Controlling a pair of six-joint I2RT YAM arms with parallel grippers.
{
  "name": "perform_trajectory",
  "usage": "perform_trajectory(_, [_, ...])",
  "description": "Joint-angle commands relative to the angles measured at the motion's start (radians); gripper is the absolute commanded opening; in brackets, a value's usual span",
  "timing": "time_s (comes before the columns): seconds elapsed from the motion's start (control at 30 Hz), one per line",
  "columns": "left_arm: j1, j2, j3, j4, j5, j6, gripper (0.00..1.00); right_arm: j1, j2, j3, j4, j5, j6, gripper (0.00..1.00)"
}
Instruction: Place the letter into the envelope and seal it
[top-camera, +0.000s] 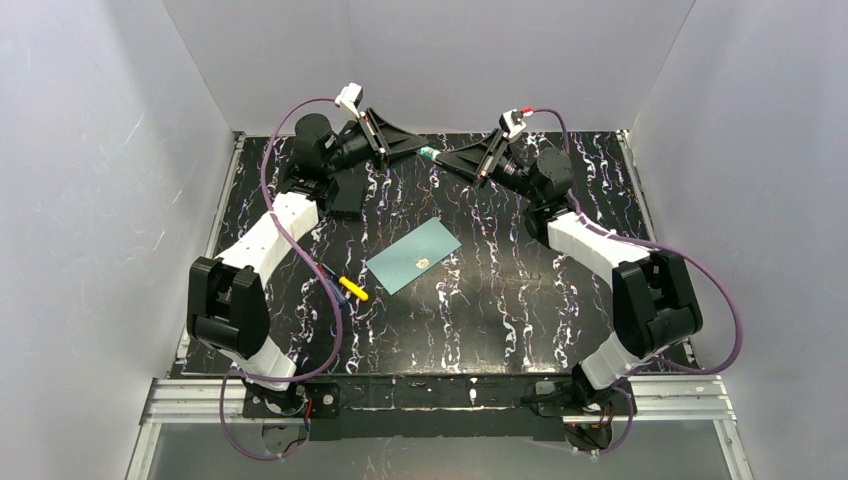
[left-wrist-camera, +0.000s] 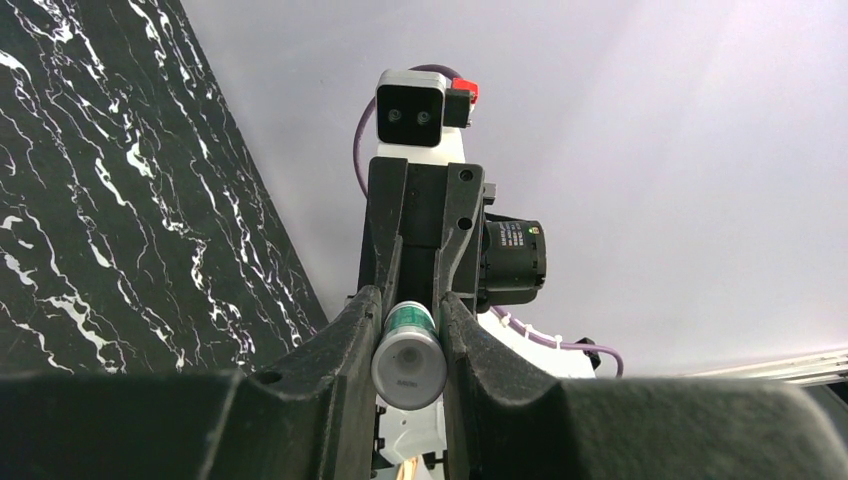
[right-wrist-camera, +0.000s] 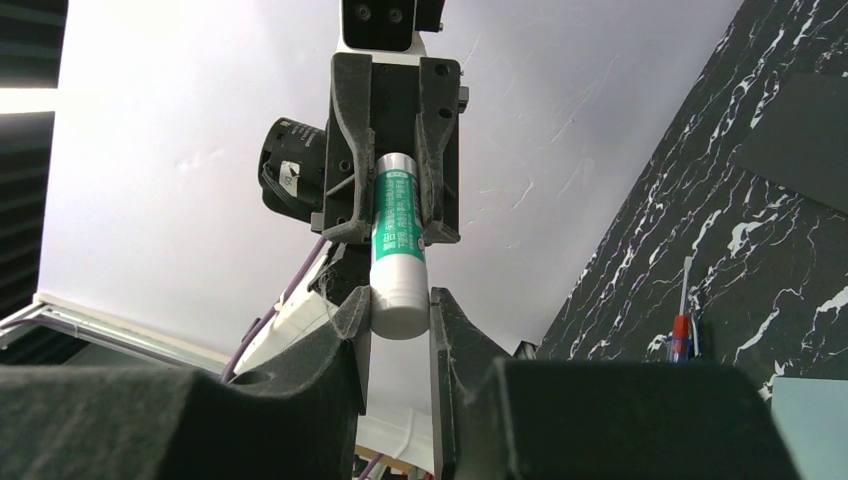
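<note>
Fingers of your right gripper (right-wrist-camera: 398, 305) sit narrow against the white end of the glue stick (right-wrist-camera: 398, 235). The left gripper (left-wrist-camera: 410, 310) clamps the stick's green body at the other end. The stick therefore bridges the two, its long axis running left to right, raised over the far middle of the table (top-camera: 520, 300). The teal envelope (top-camera: 413, 255) lies flat nearer in, at the centre, angled from near left to far right, about midway between your arms. You cannot see the letter in any view; it is probably already inside.
</note>
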Motion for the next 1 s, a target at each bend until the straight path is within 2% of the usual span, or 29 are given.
perform_trajectory(0.0, [-0.059, -0.014, -0.022, 0.044, 0.068, -0.001, 0.0, 0.001, 0.035, 0.058, 0.095, 0.01, 0.045, 0.01])
perform_trajectory(0.13, [-0.087, -0.035, -0.09, 0.044, 0.049, 0.014, 0.0, 0.001, 0.07, 0.119, 0.048, -0.002, 0.014, 0.01])
perform_trajectory(0.27, [-0.115, -0.024, -0.092, 0.045, 0.072, 0.031, 0.0, 0.007, 0.116, 0.175, 0.011, -0.012, 0.009, 0.01])
perform_trajectory(0.47, [-0.161, 0.027, -0.033, 0.047, 0.142, 0.061, 0.0, 0.048, 0.195, 0.175, 0.136, -0.012, 0.122, 0.01])
perform_trajectory(0.53, [-0.162, 0.044, -0.029, 0.047, 0.153, 0.055, 0.0, 0.046, 0.204, 0.182, 0.156, -0.013, 0.129, 0.01])
perform_trajectory(0.7, [-0.107, 0.024, -0.094, 0.042, 0.104, 0.062, 0.0, -0.025, 0.163, 0.139, 0.057, -0.031, 0.07, 0.02])
perform_trajectory(0.87, [0.016, -0.048, -0.256, 0.007, -0.053, 0.057, 0.0, -0.083, 0.072, 0.049, -0.243, -0.056, -0.151, 0.67])
perform_trajectory(0.97, [0.08, -0.077, -0.345, 0.003, -0.136, 0.035, 0.0, -0.097, 0.024, 0.01, -0.376, -0.056, -0.242, 0.89])
